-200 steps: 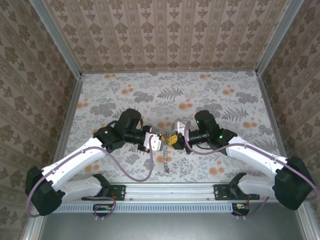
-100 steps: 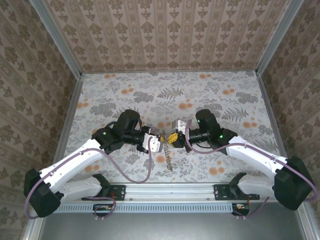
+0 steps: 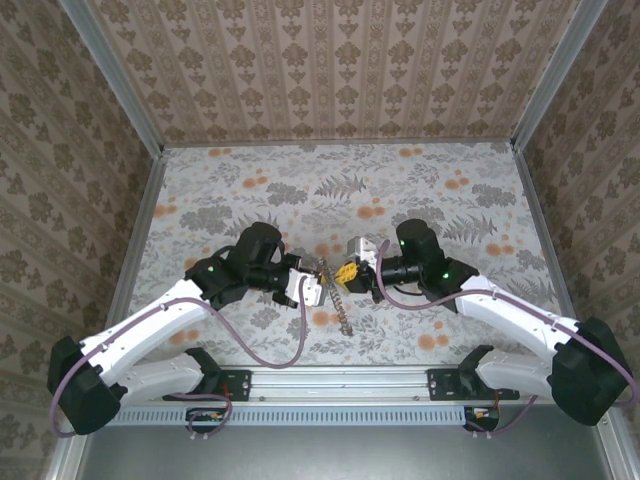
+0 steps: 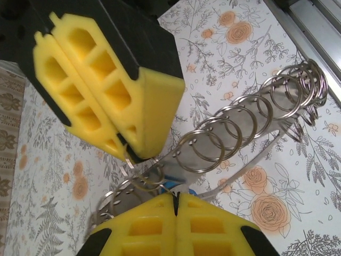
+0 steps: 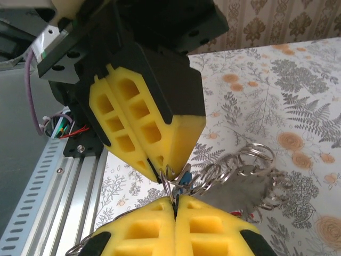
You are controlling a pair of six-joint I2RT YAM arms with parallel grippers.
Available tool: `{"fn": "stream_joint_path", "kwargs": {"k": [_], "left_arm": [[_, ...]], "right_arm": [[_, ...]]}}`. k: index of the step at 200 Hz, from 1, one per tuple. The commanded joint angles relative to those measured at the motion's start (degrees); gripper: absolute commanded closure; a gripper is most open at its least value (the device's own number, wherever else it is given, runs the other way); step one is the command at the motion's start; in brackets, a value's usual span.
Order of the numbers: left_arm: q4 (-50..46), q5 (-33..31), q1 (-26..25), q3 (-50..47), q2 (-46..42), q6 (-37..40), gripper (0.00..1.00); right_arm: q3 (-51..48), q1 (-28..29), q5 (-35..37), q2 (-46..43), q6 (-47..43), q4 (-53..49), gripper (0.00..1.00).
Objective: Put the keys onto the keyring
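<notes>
The keyring (image 3: pixel 340 308) is a string of linked silver rings hanging from between the two grippers down towards the floral table (image 3: pixel 400 190). My left gripper (image 3: pixel 320 283) and right gripper (image 3: pixel 349 271) meet tip to tip, both shut on rings at the keyring's top end. In the left wrist view, the left gripper (image 4: pixel 177 196) pinches a thin ring and the right gripper (image 4: pixel 129 156) bites another just above; the keyring (image 4: pixel 250 114) trails away right. A blue key (image 4: pixel 173 186) sits between the tips. In the right wrist view, the right gripper (image 5: pixel 175 201) faces the left gripper (image 5: pixel 160 172), with the blue key (image 5: pixel 185 177) and keyring (image 5: pixel 250 154) beside them.
A metal rail (image 3: pixel 340 380) runs along the near edge under the arm bases. Purple cables (image 3: pixel 290 345) loop off both arms. Patterned walls (image 3: pixel 330 70) close in the table at the back and sides.
Both grippers have barely moved, still together. The hanging keyring has swung, its lower end now further right.
</notes>
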Motion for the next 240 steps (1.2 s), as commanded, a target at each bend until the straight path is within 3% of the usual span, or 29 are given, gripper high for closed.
{"fn": "stream_joint_path", "kwargs": {"k": [1,52,78,101,123,163,240], "left_arm": [[-0.8,0.7,-0.6,-0.5,-0.3,-0.4,1.00],[1.4,0.8,-0.5,-0.8,-0.3,-5.4,1.00],[4.6,1.0,-0.3,-1.3,-0.9,-11.3,0.63],[9.5,0.7,0.0,-2.8,-1.7,-16.3,0.56],[12.2,1.8,0.7,-3.0,-1.8,-20.1,0.58],[16.2,5.0,1.2,-4.8,-2.1,-24.2,0.75],[18.3,7.7,1.3,-5.0,-1.4,-28.3,0.82]], "right_arm": [[-0.4,-0.4,-0.2,-1.9,0.4,4.5,1.00],[-1.7,-0.4,0.3,-3.2,-0.3,6.0,1.00],[-2.4,-0.4,0.6,-3.9,-0.5,6.6,1.00],[-3.1,-0.3,0.7,-4.0,-0.3,7.9,1.00],[-3.8,-0.2,0.9,-4.2,-0.2,9.1,1.00],[-4.9,-0.2,2.3,-4.7,0.4,11.1,1.00],[-5.6,0.0,3.8,-5.1,0.8,12.2,1.00]]}}
